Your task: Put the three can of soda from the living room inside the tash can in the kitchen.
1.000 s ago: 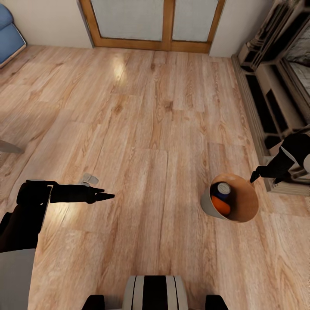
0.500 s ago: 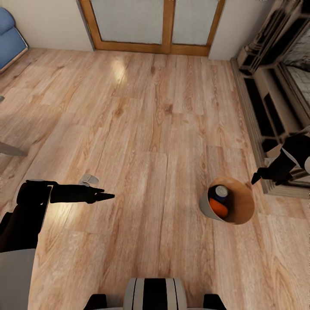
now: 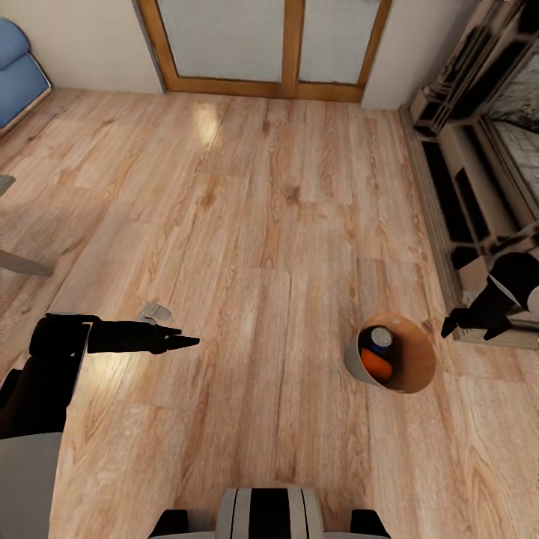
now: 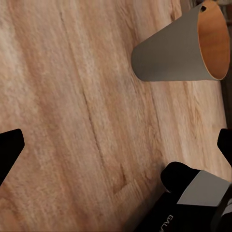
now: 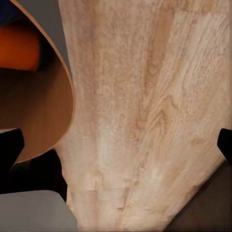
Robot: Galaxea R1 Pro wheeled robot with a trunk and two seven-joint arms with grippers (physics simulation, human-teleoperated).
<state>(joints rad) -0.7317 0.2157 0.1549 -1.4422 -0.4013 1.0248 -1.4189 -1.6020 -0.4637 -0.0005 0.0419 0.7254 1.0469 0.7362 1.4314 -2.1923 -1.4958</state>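
Our head camera shifts, so the whole room slides lower in our sight. Against the warm wood floor [image 3: 247,224], the off-white tapered bucket with the brown inside [image 3: 408,378] now sits slightly lower in our view, its orange can [image 3: 374,364] and dark blue can [image 3: 379,338] riding along. Our right pincer [image 3: 468,329] now hangs slightly further right of the bucket.

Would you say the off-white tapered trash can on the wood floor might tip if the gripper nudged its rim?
Probably: the off-white tapered trash can has a base narrower than its rim. The orange can and blue can inside may steady it somewhat.
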